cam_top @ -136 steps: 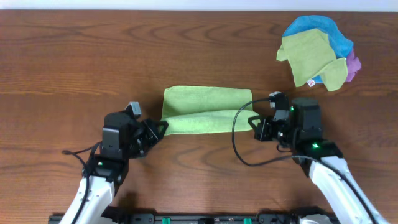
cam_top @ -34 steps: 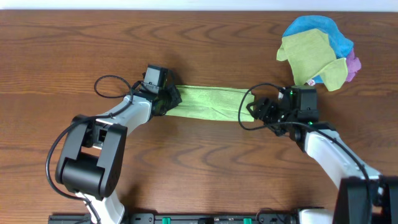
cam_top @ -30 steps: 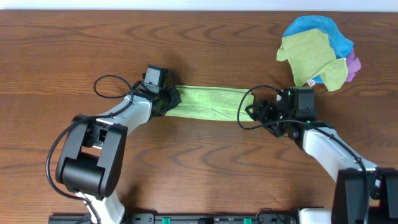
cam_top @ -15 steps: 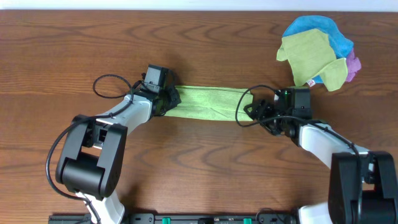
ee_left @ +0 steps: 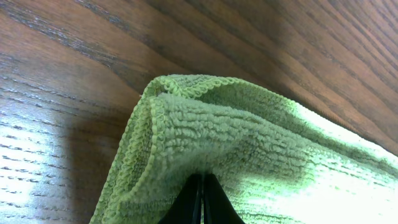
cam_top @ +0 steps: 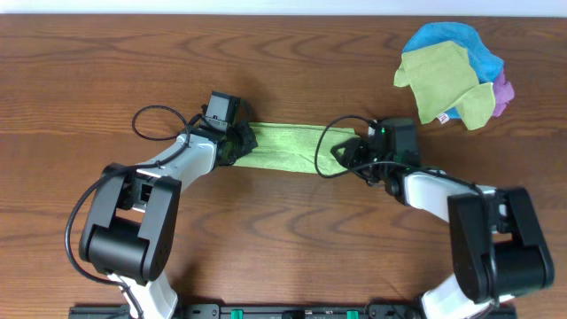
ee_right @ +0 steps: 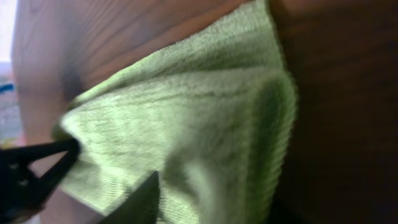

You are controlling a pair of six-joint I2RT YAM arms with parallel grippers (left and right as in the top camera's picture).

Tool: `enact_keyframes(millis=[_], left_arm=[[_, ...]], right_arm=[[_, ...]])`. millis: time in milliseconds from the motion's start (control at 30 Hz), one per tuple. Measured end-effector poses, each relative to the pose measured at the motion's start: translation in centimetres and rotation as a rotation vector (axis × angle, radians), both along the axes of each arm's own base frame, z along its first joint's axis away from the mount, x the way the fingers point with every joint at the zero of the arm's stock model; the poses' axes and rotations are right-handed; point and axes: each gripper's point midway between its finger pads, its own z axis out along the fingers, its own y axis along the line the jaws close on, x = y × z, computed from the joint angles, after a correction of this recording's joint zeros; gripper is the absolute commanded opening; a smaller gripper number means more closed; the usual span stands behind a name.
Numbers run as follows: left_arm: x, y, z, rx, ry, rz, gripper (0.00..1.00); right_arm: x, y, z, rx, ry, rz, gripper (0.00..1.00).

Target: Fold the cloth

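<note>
From overhead, you have the cloth point(cam_top: 283, 146) lying as a narrow lime-green strip across the middle of the counter point(cam_top: 89, 80), stretched between your two arms. Your left claw point(cam_top: 241, 142) sits at the strip's left end and your right claw point(cam_top: 347, 152) at its right end, with a black cable looping over the fabric just beside it. Well apart, in the far right corner, a loose heap holds an olive-green cloth point(cam_top: 438, 80) on top of a blue cloth point(cam_top: 447, 37), with a bit of purple cloth point(cam_top: 502, 93) showing at the heap's right edge. On the left wrist view, the cloth point(ee_left: 249, 149) bunches into a rounded fold with its hemmed edge curling down the left, and your left claw point(ee_left: 202, 200) is clenched on it, the two dark tips pressed together into the fabric at the bottom of the frame. On the right wrist view, the cloth point(ee_right: 186, 124) fills most of the frame, somewhat blurred, over dark wood. Your right claw point(ee_right: 115, 163) has one finger point(ee_right: 37, 165) at the fabric's left corner and the other over the lower part, with cloth between the tips; you cannot tell whether it is pinched.
</note>
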Motion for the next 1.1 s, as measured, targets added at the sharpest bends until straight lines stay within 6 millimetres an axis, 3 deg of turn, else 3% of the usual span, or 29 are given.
enact_keyframes(millis=[67, 300, 500, 633, 1100], left_arm=[[-0.1, 0.0, 0.0, 0.001, 0.003, 0.0, 0.06], [-0.2, 0.0, 0.0, 0.0, 0.013, -0.002, 0.06], [-0.2, 0.0, 0.0, -0.001, 0.013, -0.002, 0.05], [-0.2, -0.1, 0.1, -0.002, 0.016, -0.004, 0.06], [0.5, -0.3, 0.8, -0.007, -0.001, -0.004, 0.05]], right_arm=[[0.3, -0.1, -0.1, -0.017, -0.027, 0.005, 0.01], [2.1, 0.0, 1.6, -0.017, -0.145, 0.0, 0.01], [2.7, 0.6, 6.1, -0.002, -0.268, 0.021, 0.01], [2.5, 2.2, 8.5, 0.014, -0.329, 0.057, 0.01], [1.8, 9.6, 11.8, 0.028, -0.425, 0.194, 0.01]])
